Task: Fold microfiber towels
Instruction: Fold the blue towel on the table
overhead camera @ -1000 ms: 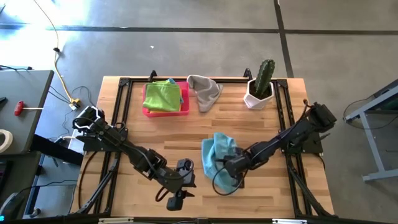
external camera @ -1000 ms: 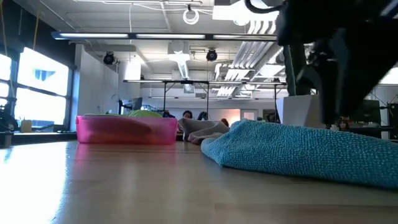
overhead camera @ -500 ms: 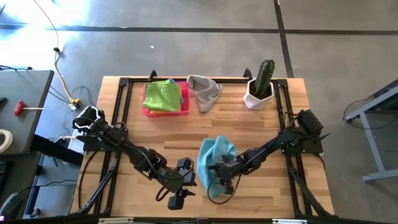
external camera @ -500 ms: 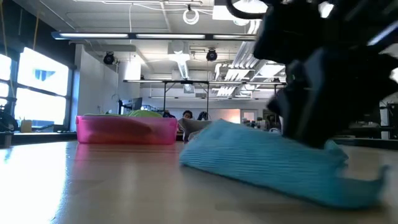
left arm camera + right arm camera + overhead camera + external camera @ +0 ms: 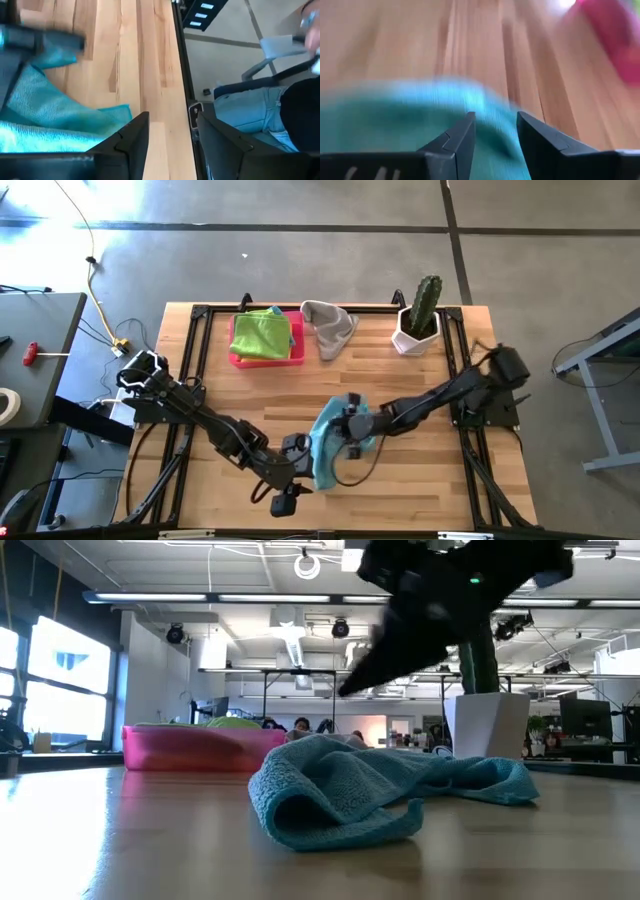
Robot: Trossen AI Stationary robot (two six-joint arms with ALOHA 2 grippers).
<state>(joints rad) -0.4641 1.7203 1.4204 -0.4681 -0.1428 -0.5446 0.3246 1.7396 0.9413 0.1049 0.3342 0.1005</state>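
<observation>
Right gripper [image 5: 348, 427] over the blue towel [image 5: 333, 442], fingers parted, nothing pinched. Left gripper [image 5: 297, 452] at the towel's 9 o'clock edge, fingers spread. Both arms stretched low toward tabletop [image 5: 400, 390] centre. Towel rumpled, folded over at 6 o'clock. Right wrist view blurred.

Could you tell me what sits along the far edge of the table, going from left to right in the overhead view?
Pink tray holding a green towel → grey towel → potted cactus.
</observation>
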